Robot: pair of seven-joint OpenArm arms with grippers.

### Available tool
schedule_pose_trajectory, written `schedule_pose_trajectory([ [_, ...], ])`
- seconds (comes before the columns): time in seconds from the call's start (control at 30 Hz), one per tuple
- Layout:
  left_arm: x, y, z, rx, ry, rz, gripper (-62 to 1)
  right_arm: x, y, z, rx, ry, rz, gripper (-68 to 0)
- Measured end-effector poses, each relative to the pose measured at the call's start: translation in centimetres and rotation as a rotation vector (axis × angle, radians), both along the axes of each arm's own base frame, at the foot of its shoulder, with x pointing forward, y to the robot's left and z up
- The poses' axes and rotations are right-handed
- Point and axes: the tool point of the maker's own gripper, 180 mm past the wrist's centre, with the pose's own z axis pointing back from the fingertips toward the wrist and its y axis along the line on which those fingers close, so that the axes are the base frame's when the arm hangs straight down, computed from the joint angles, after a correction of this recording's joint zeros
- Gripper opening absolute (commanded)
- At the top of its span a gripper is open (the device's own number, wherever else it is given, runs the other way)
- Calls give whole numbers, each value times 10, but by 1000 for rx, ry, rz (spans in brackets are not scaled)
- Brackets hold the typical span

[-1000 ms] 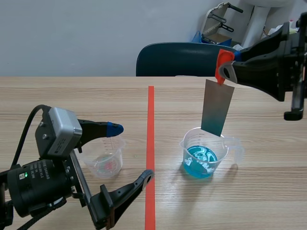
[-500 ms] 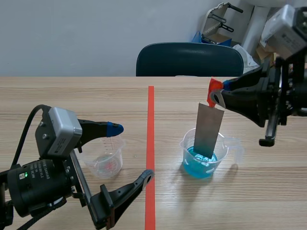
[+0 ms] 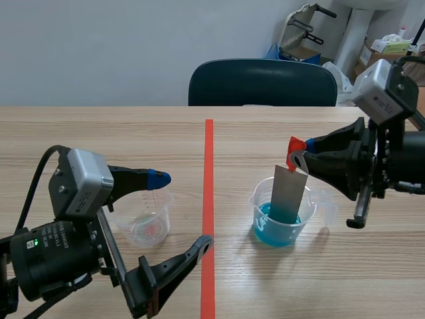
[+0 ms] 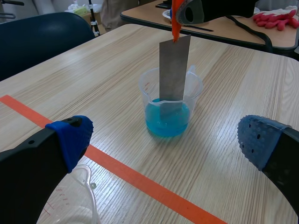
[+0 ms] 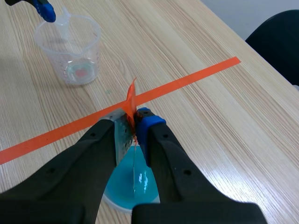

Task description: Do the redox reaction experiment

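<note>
Two cups on the wooden table (image 3: 99, 133), parted by an orange-red tape line (image 3: 208, 199). Right of the line: clear measuring cup (image 3: 255, 197), part filled with blue liquid (image 3: 275, 234). Standing in it, nearly upright, top leaning slightly toward the right arm: grey metal strip (image 3: 289, 193), lower end dipped in the liquid, upper end capped with an orange-red tag (image 3: 295, 145). Right gripper (image 3: 300, 154) clenched on that tagged top end, pinching it from both sides, directly above the cup. Left of the line: second clear cup (image 3: 136, 236), holding only a faint reddish trace at the bottom. Left gripper (image 3: 182, 211) released, fingers spread wide, nothing between them. Far finger's blue pad (image 3: 159, 178) poised over the second cup's rim, contact impossible to judge. Near finger low beside the tape line. From the left wrist, cup and strip straight ahead of the spread fingers. Behind the table, a dark blue chair (image 3: 262, 83).
</note>
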Motion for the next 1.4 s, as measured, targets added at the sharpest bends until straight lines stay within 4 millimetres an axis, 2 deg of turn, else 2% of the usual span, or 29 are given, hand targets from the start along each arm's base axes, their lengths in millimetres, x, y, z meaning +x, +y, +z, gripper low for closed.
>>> schedule_pose_trajectory([
  [1.4,0,0,0,0,0,0,14,2,0,-2,-16,-7,-5,-669],
])
